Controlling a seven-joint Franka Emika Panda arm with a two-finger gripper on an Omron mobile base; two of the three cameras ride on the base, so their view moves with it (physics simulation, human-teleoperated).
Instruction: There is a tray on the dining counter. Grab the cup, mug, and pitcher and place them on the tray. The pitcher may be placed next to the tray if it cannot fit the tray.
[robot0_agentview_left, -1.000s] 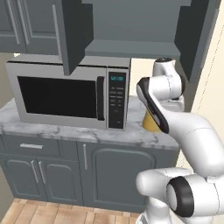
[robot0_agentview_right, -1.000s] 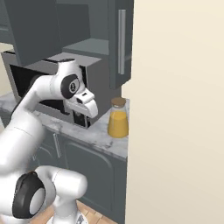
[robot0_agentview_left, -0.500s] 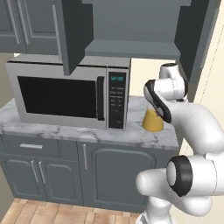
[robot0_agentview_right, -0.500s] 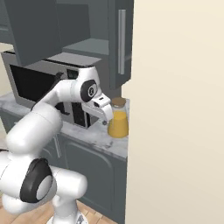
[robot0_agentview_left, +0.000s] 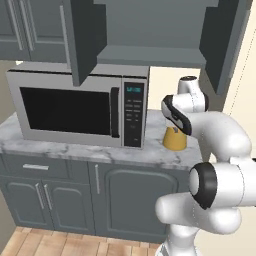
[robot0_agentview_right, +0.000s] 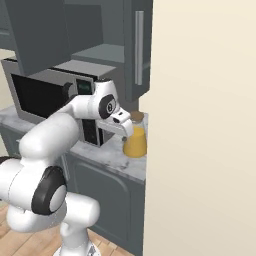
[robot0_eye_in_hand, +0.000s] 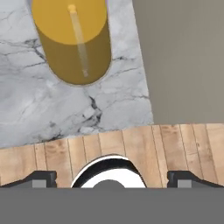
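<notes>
Yellow pitcher (robot0_agentview_left: 175, 140) partly hidden behind the arm
Marble tabletop (robot0_agentview_left: 75, 150); microwave (robot0_agentview_left: 80, 110) at nine o'clock; fingers (robot0_eye_in_hand: 111, 179) spread wide, holding nothing.

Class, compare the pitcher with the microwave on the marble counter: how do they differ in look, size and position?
The pitcher is yellow-orange and rounded; the microwave is silver and black and boxy. The pitcher is far smaller and shorter than the microwave. The pitcher stands near the counter's wall end, beside the pincer; the microwave sits further along, under the cabinets. Both rest upright on the same marble counter.
</notes>
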